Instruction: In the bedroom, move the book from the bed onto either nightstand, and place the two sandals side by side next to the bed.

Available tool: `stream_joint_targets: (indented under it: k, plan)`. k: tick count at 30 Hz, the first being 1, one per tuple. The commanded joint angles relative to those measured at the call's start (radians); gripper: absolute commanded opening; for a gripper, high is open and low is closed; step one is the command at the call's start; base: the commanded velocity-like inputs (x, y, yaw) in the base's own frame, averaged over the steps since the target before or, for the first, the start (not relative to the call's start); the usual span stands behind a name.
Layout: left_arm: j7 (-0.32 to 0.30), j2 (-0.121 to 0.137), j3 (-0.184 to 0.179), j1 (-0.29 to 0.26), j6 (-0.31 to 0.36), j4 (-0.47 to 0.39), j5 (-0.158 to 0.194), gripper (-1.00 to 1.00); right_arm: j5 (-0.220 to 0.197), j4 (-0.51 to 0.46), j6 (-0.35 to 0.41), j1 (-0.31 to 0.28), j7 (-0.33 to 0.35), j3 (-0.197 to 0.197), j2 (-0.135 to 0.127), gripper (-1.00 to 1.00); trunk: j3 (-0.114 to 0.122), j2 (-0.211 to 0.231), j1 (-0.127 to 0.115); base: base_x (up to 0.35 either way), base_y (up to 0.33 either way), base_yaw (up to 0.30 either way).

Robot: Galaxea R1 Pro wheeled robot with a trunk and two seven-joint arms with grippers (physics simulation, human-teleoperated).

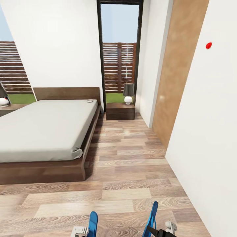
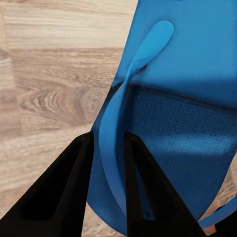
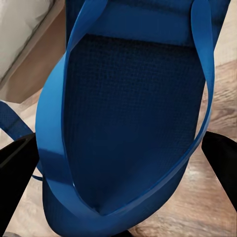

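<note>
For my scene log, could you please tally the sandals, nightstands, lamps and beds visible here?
Sandals: 2, left and right
Nightstands: 2, right and left
Lamps: 2, right and left
Beds: 1
Total: 7

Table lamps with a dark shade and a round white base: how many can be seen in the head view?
2. One table lamp stands on the dark wooden nightstand beside the tall window. The other lamp stands at the picture's left edge, beyond the bed, partly cut off. Others may lie outside the view.
</note>
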Motion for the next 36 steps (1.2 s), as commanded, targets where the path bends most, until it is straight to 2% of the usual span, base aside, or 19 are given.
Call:
stream_joint_targets:
  k: [1, 13, 30, 36]
  plan:
    - [0.001, 0.000, 0.008, -0.001, -0.005, 0.001, -0.012, -1.00, 0.000, 0.004, -0.007, -0.002, 0.003, -0.002, 0.000, -1.00, -0.001, 0.000, 0.000, 0.238, 0.000, 0.000]
    - [0.001, 0.000, 0.008, -0.001, -0.005, 0.001, -0.012, -1.00, 0.001, 0.004, -0.007, -0.002, 0.003, -0.002, 0.000, -1.00, -0.001, 0.000, 0.000, 0.315, -0.040, 0.000]
    - [0.001, 0.000, 0.008, -0.001, -0.005, 0.001, -0.012, -1.00, 0.001, 0.004, -0.007, -0.002, 0.003, -0.002, 0.000, -1.00, -0.001, 0.000, 0.000, 0.281, -0.189, 0.000]
    - [0.001, 0.000, 0.008, -0.001, -0.006, 0.001, -0.012, -1.00, 0.001, 0.004, -0.007, -0.002, 0.003, -0.002, 0.000, -1.00, -0.001, 0.000, 0.000, 0.105, -0.106, 0.000]
